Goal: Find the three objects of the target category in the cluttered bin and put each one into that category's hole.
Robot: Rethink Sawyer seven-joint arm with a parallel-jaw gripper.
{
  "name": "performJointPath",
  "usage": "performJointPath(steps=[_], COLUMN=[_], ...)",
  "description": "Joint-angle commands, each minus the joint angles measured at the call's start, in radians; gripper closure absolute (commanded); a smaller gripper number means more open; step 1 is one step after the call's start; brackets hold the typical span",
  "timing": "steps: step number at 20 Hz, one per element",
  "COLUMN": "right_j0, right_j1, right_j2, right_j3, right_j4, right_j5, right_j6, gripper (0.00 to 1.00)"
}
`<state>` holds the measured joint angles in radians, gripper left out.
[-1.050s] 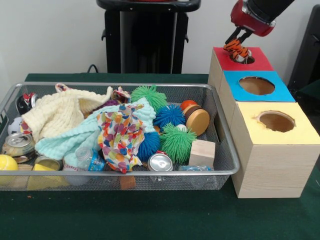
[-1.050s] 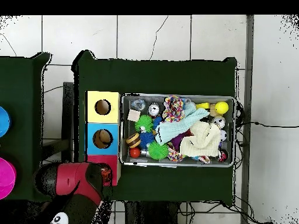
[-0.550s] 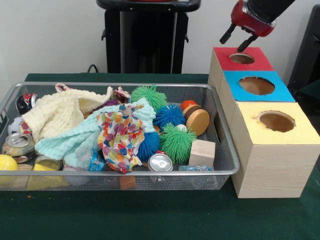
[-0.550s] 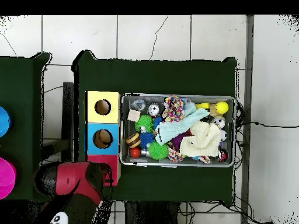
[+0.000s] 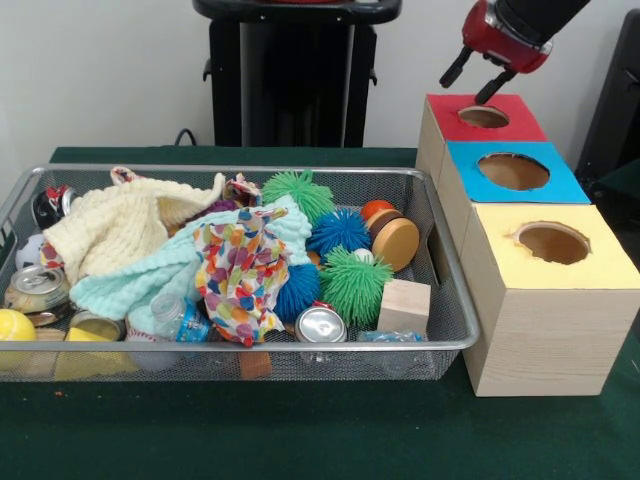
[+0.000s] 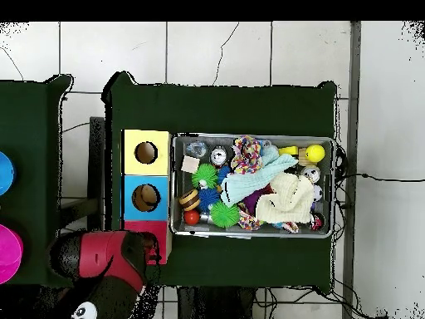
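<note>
My claw (image 5: pixel 474 76) hangs spread and empty above the red hole (image 5: pixel 483 116), bin (image 5: pixel 440 300) below-left awaiting another search.

A: What holds the clutter?
B: A wire mesh bin (image 5: pixel 445 300) on the green table, packed with cloths, spiky balls, cans and blocks.

A: And the holes?
B: 3 wooden boxes stand in a row just beside the bin. The red-topped box (image 5: pixel 500 128) is farthest back, the blue-topped box (image 5: pixel 560 185) sits in the middle, and the yellow-topped box (image 5: pixel 600 265) is nearest the camera. Each top has 1 round hole.

A: Anything in them?
B: All 3 look tan inside.
</note>
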<state>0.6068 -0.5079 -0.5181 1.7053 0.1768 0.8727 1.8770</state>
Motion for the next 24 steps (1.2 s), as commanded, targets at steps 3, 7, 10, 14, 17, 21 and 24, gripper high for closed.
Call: performJointPath(steps=[3, 7, 10, 14, 17, 21, 24], right_j0=[-0.028, -0.041, -0.03, -0.05, -0.051, -0.087, -0.097], right_j1=[-0.03, -0.05, -0.057, -0.08, -0.092, -0.117, -0.135], right_j2=[0.044, 0.032, -0.005, -0.014, -0.014, -0.022, -0.034], right_j3=[-0.031, -0.047, -0.072, -0.077, -0.057, -0.045, -0.051], right_j4=[-0.006, -0.03, -0.08, -0.113, -0.121, -0.136, -0.149], right_j5=[0.07, 0.055, 0.008, -0.021, -0.028, -0.062, -0.049], right_j6=[0.189, 0.154, 0.13, 0.102, 0.113, 0.104, 0.105], gripper=[0.0, 0.0, 0.0, 0.0, 0.0, 0.0, 0.0])
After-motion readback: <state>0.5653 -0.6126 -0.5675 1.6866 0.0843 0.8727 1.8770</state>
